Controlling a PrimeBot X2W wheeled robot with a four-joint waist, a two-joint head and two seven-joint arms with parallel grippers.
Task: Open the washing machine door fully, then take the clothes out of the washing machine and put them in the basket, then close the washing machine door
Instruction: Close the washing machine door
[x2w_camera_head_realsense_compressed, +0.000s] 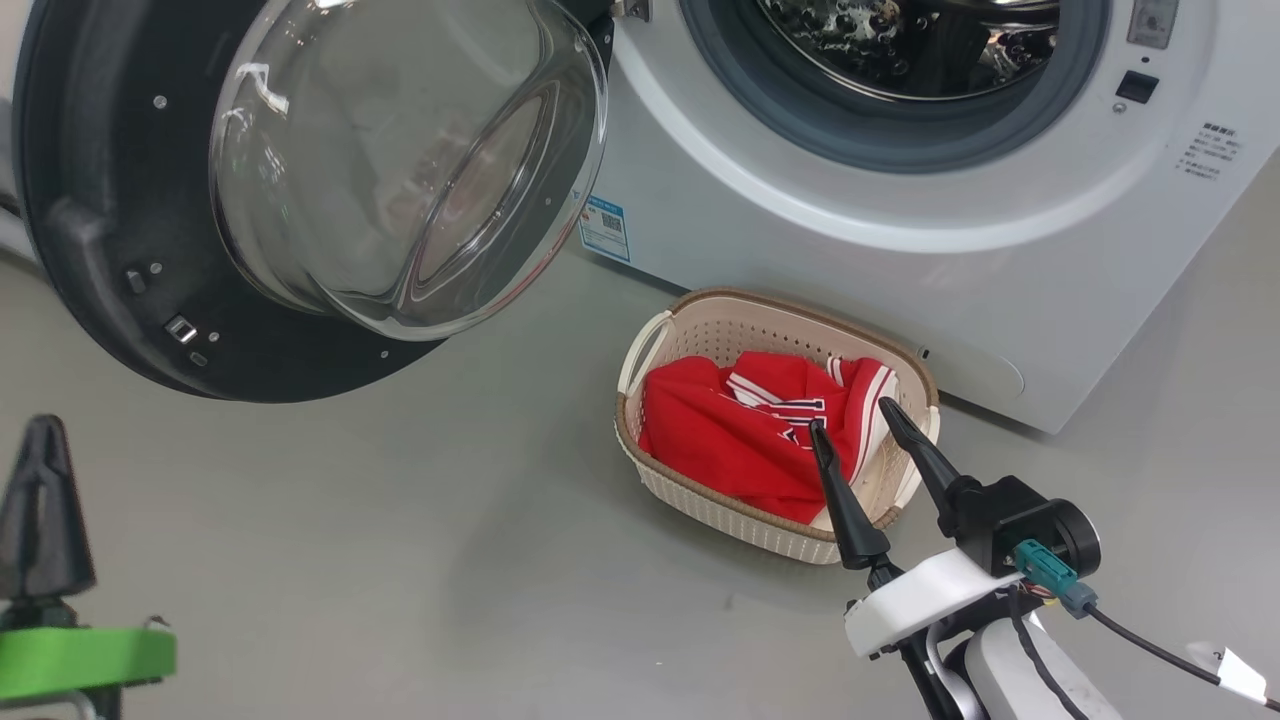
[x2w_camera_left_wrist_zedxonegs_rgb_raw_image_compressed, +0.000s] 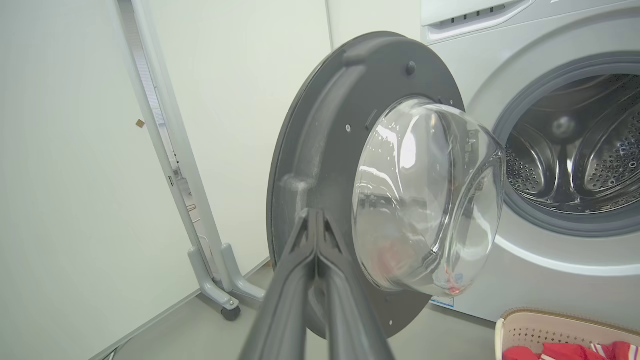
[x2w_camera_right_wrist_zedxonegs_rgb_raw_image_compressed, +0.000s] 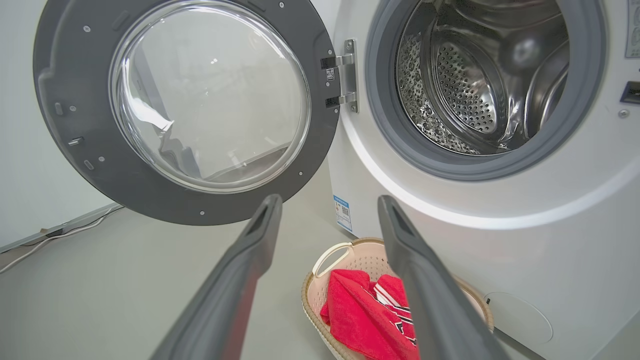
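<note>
Red clothes (x2w_camera_head_realsense_compressed: 740, 440) fill the cream basket (x2w_camera_head_realsense_compressed: 700, 320) below the washing machine door (x2w_camera_head_realsense_compressed: 110, 250), open.

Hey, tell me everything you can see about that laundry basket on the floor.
The basket is small, cream, perforated plastic by its look, rounded-rectangular, with a brown woven-look rim and a loop handle at its left end. It stands upright on the grey floor, close before the washing machine. Red clothes lie crumpled inside. The open right gripper hangs above its near right side.
</note>
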